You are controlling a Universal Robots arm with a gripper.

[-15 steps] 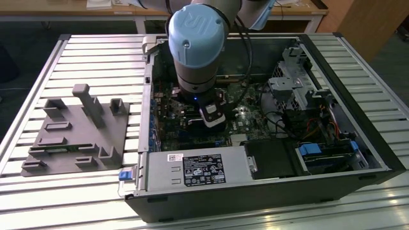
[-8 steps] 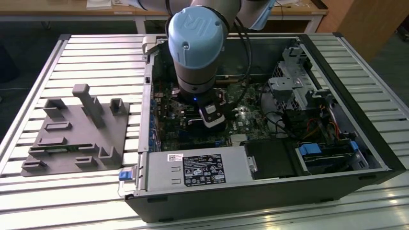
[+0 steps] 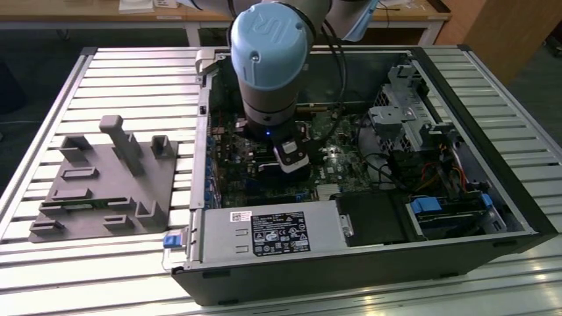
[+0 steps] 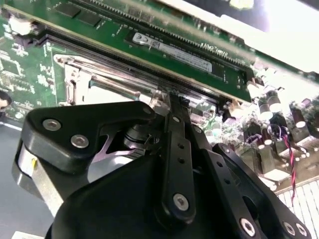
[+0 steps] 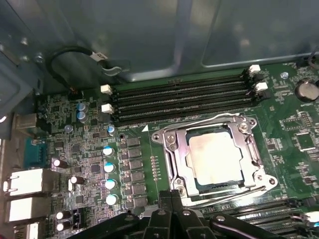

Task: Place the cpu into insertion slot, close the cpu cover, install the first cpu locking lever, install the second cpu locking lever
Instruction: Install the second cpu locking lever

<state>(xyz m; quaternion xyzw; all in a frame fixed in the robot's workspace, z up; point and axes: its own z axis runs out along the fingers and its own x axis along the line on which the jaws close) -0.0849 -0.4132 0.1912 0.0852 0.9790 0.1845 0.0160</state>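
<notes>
Inside the open black computer case (image 3: 514,197), which is standing on the slatted metal desk (image 3: 131,79), I am holding my black two-fingered end effector (image 3: 291,161) low over the green motherboard (image 5: 75,149). In the first wrist view, the end effector (image 5: 172,201) is sitting with its fingers drawn together, gripping nothing that I can see, and its tip is hanging just beside the near edge of the small square insertion slot with the silvery rim (image 5: 167,149).

The flat square cpu with the dull grey metal face (image 5: 215,158) is lying seated in that slot. The thin silvery cpu cover with the square window (image 5: 251,149) is lying flat over it, framing the chip. I therefore judge the first two steps complete.

Two thin wire locking levers are running along the socket: one (image 5: 199,124) beside the long black memory slots (image 5: 179,97), the other (image 5: 234,191) along the edge nearest my fingers. I cannot tell whether either is hooked under its catch.

In the second wrist view, the closed tip (image 4: 169,102) is meeting bright metal at the socket edge. I judge a lever step to be in hand. It is calling for steady downward pressure with a sideways tuck under the retaining tab, without slipping onto the board.
</notes>
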